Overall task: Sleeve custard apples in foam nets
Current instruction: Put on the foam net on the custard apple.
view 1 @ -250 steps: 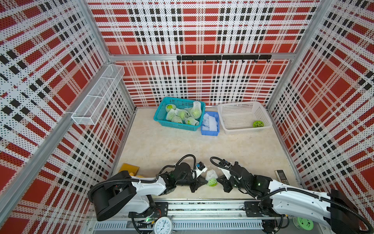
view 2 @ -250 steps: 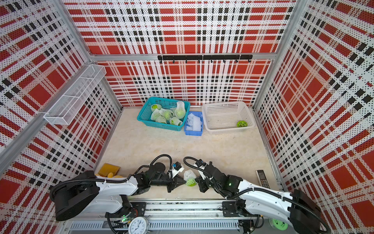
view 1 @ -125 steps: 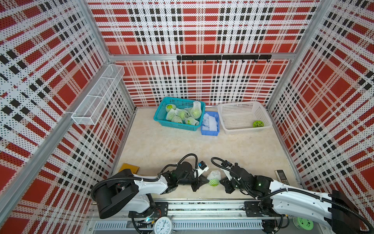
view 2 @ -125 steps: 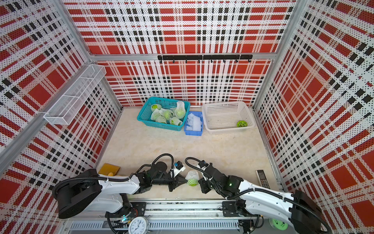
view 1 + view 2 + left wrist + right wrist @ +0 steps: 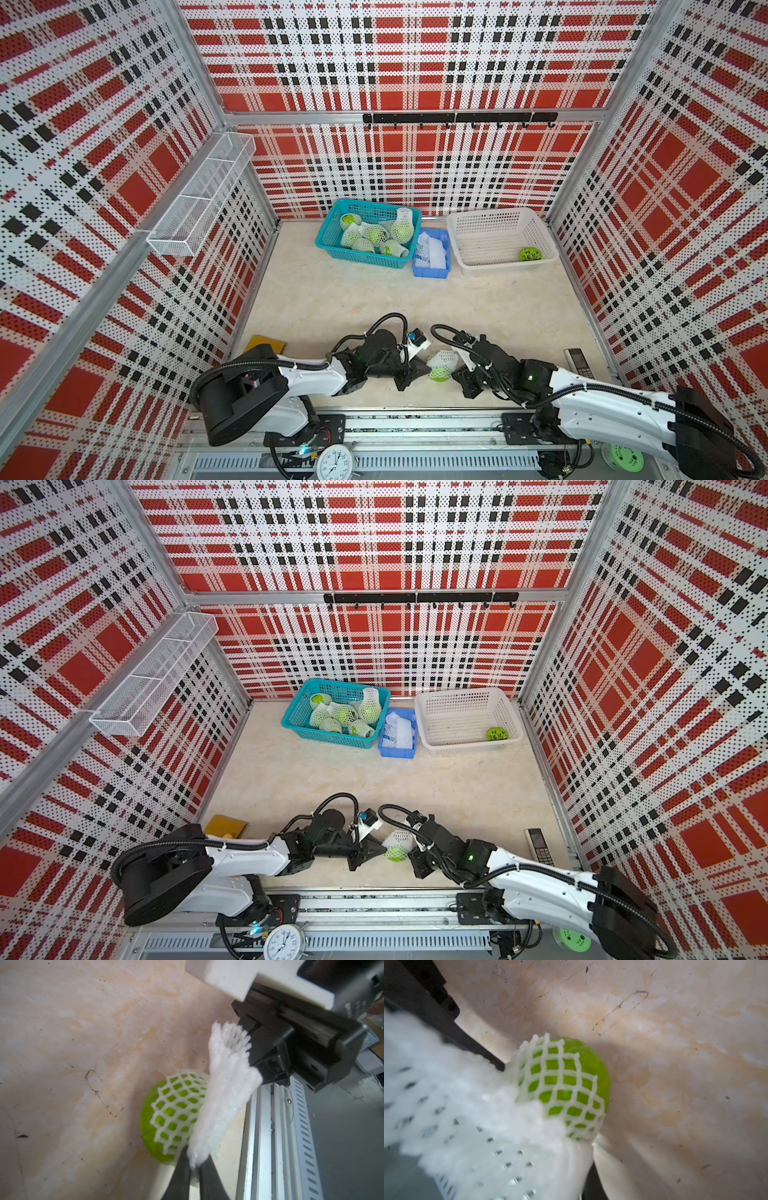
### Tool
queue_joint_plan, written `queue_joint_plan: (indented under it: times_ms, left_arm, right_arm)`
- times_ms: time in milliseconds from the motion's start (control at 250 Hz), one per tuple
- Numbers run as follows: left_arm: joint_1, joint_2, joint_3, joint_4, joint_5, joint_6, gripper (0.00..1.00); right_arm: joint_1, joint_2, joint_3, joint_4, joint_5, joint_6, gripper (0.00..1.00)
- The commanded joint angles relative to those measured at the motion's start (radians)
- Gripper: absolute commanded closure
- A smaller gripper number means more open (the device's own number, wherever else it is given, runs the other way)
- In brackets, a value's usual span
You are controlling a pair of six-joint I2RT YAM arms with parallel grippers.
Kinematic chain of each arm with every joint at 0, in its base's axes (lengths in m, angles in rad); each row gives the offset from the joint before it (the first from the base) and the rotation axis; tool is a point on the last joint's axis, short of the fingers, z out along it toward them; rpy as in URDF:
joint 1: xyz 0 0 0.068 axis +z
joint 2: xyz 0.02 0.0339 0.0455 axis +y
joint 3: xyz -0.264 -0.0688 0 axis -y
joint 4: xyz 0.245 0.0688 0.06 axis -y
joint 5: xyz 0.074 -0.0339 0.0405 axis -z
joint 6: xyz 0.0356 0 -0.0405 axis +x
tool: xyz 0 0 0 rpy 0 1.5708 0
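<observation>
At the bottom edge of both top views stands a round clock [image 5: 334, 461] with black numerals on a white dial, and a green disc [image 5: 622, 458] with dark marks lies toward the lower right corner. Just above them, at lower centre, the two arms meet over the pale counter [image 5: 353, 299]. The left pincer [image 5: 428, 371] is nipped narrowly on one end of a white foam net [image 5: 444, 358], and the right pincer [image 5: 458, 362] is clamped tight on its opposite end. A custard apple [image 5: 439, 375] sits partly inside that net on the counter between them, its green end bare. In the left wrist view the mesh stretches over the fruit. A grey remote [image 5: 578, 361] lies at the right, its key markings too small to read, and a yellow pad [image 5: 266, 344] lies at the left. Further up the frame, a teal basket [image 5: 332, 232] holds netted custard apples [image 5: 376, 237]. Beside it a blue tray [image 5: 432, 272] holds spare foam nets [image 5: 432, 249]. To the right, a white basket [image 5: 498, 216] holds one green round item [image 5: 530, 254] with dark markings. A wire shelf [image 5: 199, 203] hangs on the wall at the left, and a black hook rail [image 5: 457, 117] crosses the back wall.
</observation>
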Motion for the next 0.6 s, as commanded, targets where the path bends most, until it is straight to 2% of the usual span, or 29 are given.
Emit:
queue_joint_plan:
  times_ms: [0,156,264,596]
  left_arm:
    - [0.002,0.035,0.02,-0.062,0.057,-0.006,0.86]
    - [0.027,0.052,0.023,-0.065,0.104,-0.018,0.84]
    - [0.04,0.068,0.022,-0.066,0.098,-0.026,0.83]
    - [0.058,0.162,0.045,-0.053,0.121,-0.035,0.83]
  right_arm:
    - [0.01,0.014,-0.012,0.035,-0.086,-0.029,1.0]
    - [0.011,-0.016,-0.013,0.033,-0.089,-0.041,1.0]
    - [0.012,-0.017,-0.004,0.012,-0.04,-0.04,1.0]
    - [0.011,0.089,0.034,0.014,0.011,-0.057,1.0]
